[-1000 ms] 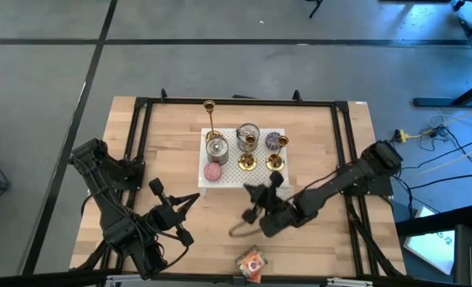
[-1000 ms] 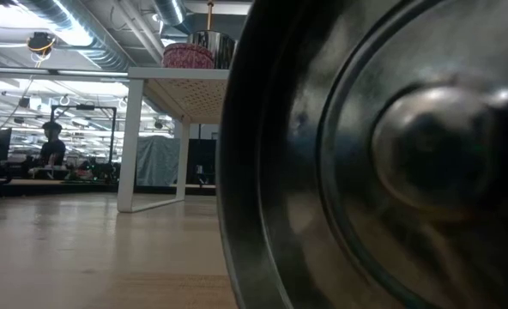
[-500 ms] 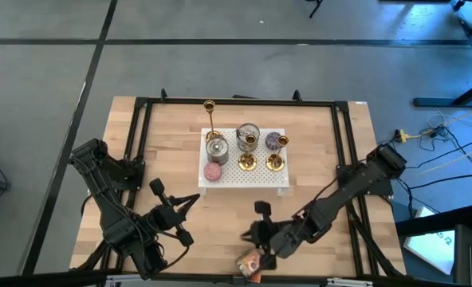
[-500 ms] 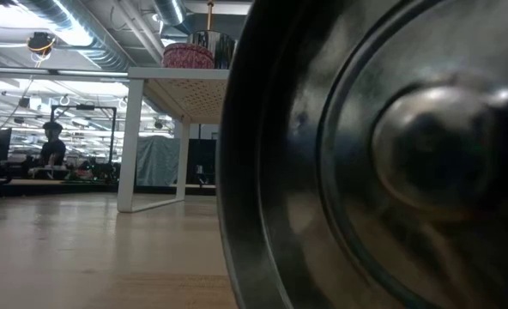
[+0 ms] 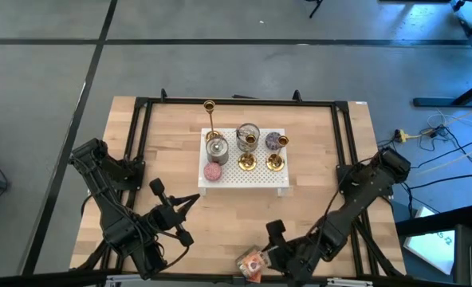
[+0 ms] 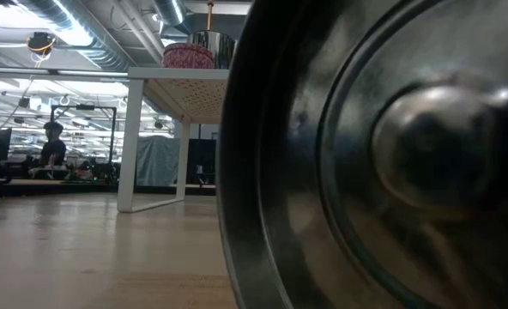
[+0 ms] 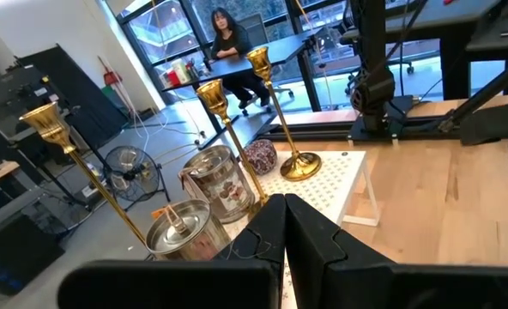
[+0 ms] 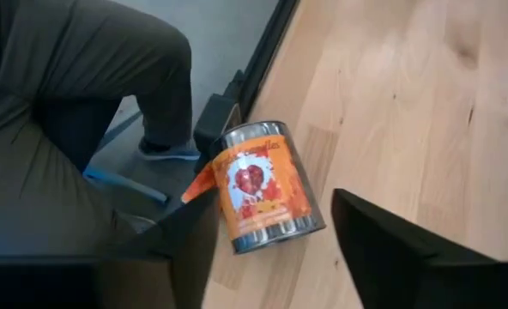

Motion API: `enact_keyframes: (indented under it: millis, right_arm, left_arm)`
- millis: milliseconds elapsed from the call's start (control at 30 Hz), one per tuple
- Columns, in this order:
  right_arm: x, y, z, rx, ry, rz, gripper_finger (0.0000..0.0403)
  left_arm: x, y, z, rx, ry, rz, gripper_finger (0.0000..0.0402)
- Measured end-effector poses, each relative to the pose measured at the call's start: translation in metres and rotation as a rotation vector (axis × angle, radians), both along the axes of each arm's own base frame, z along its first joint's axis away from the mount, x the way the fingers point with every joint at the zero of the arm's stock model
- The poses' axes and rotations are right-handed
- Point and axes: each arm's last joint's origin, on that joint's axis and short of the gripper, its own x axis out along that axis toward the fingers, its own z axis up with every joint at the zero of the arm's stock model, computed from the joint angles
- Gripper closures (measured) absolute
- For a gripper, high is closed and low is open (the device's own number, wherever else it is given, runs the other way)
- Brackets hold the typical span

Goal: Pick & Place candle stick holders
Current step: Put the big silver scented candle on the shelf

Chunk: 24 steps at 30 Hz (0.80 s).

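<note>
Dark right gripper (image 5: pixel 269 249) sat at the table's near edge, roughly 6 o'clock from the white perforated stand (image 5: pixel 244 177), fingers (image 8: pixel 391 249) spread apart with nothing between them. An orange-labelled tin (image 8: pixel 263 184) lay on its side on the wood just ahead of those fingers, right by the table (image 5: pixel 172 143) edge; in the high view the tin (image 5: pixel 252 263) was just at 8 o'clock of the gripper. A person's leg (image 8: pixel 91 77) and shoe showed beyond the edge.

Left gripper (image 5: pixel 190 201) waited at 8 o'clock of the stand, fingers (image 7: pixel 314 240) pressed together, holding nothing.

Gold candle stick holders (image 5: pixel 247 162) stood upright on the stand: two short ones near its front, a tall one (image 5: pixel 210 112) at the back left. Silver tins (image 5: pixel 216 149) and a pink candle (image 5: pixel 213 171) stood beside them. Low view was mostly blocked by a dark round metal thing (image 6: pixel 383 163).
</note>
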Motion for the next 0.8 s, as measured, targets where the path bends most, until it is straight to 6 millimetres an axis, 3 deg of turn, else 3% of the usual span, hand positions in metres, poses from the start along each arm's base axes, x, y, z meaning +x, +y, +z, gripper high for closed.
enact_keyframes:
  millis: [233, 433, 567, 800]
  right_arm:
    - [-0.006, 0.014, -0.003, -0.003, -0.046, 0.036, 0.0096]
    - [0.008, 0.022, -0.037, 0.002, 0.048, 0.067, 0.0044]
    - [0.017, 0.02, -0.057, -0.011, 0.107, 0.059, 0.0031]
    - [0.021, 0.017, -0.058, -0.11, 0.044, 0.076, 0.0029]
  left_arm:
    - [0.0, 0.0, 0.0, -0.009, 0.01, -0.001, 0.04]
    - [0.0, 0.0, 0.0, -0.013, 0.011, -0.002, 0.04]
    - [0.0, 0.0, 0.0, -0.013, 0.011, -0.002, 0.04]
    - [0.0, 0.0, 0.0, -0.013, 0.011, -0.002, 0.04]
